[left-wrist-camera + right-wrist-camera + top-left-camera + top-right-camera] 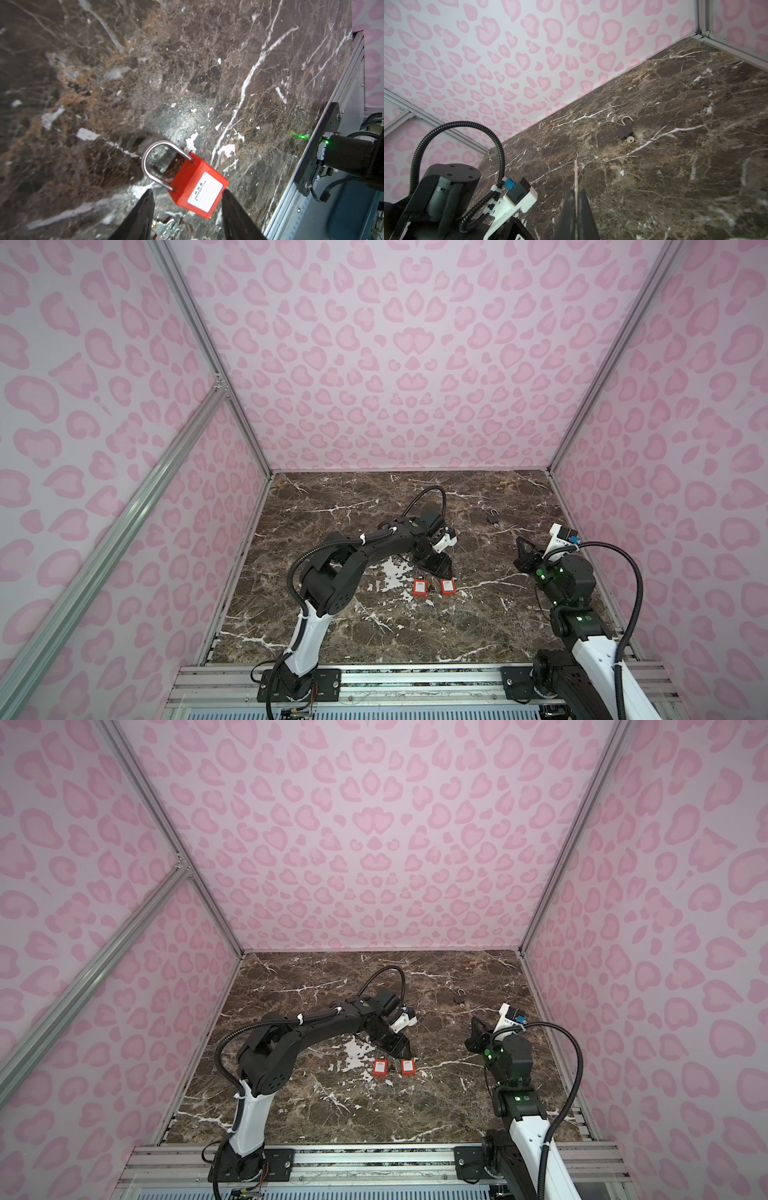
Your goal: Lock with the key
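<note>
left gripper (445,572): low over the dark brown, white-veined marble tabletop (353,506), just behind two red padlocks; fingers spread, nothing clamped.
red padlocks, both top views: left red padlock (420,587) and right red padlock (447,586) lay flat side by side near the table middle, white labels up, with a small gap between them.
left wrist view: one red plastic padlock with silver shackle and white label (197,189) lay between the black fingertips (145,207). One tip was at its corner, the other clear of it. Both shackle legs met the body. Couldn't tell which of the two it was.
silver keys (166,228): bunch on the table between the fingers, just beside that padlock, partly cut off by the frame edge.
right gripper (519,540): raised off the table on the right, well apart from the red padlocks; fingers clenched on a thin flat pale key (576,176), seen edge-on, sticking out past the tips.
small dark padlock (625,132): flat toward the back of the table, right of centre. Its silver shackle was swung open and a pale key head (630,140) sat at its base. Apart from both grippers.
</note>
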Motion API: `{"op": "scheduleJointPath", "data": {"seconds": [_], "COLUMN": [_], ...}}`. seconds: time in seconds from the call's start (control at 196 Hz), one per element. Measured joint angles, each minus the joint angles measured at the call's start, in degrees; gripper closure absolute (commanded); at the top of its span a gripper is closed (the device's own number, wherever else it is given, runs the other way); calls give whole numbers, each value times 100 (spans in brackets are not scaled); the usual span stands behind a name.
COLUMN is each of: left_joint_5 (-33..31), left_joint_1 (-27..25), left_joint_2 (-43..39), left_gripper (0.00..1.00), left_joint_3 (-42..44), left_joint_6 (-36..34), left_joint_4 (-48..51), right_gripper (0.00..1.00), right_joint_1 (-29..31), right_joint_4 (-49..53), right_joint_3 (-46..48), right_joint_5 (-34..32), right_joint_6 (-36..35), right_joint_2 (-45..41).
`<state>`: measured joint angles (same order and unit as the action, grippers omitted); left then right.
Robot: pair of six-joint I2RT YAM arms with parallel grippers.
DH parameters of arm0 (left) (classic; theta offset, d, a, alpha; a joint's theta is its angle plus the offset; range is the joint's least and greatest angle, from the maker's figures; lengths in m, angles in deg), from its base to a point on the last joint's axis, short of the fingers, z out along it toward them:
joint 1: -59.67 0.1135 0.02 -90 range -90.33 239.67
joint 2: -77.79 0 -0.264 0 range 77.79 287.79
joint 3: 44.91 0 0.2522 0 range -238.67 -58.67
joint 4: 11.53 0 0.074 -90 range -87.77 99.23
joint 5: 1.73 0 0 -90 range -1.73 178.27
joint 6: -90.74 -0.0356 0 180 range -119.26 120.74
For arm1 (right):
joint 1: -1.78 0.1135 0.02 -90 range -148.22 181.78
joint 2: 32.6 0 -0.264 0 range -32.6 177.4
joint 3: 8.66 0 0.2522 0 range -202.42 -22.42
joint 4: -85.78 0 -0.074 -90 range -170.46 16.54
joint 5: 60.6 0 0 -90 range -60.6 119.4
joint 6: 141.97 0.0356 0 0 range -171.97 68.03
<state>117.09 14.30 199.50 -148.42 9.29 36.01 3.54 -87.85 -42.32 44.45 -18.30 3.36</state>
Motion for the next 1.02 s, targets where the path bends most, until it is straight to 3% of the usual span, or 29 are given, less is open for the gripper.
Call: {"op": "scheduleJointPath", "data": {"seconds": [0.52, 1.02], "left_joint_5": [-306, 46], "left_joint_1": [20, 13], "left_joint_2": [367, 553], "left_gripper": [40, 41], "left_joint_3": [-511, -669], "left_joint_6": [188, 232], "left_joint_4": [-74, -87], "right_gripper": [100, 100], "right_joint_1": [0, 0], "right_joint_4": [33, 109], "right_joint_3": [44, 162], "right_joint_5": [42, 85], "right_joint_6": [22, 94], "right_joint_2": [-114, -251]}}
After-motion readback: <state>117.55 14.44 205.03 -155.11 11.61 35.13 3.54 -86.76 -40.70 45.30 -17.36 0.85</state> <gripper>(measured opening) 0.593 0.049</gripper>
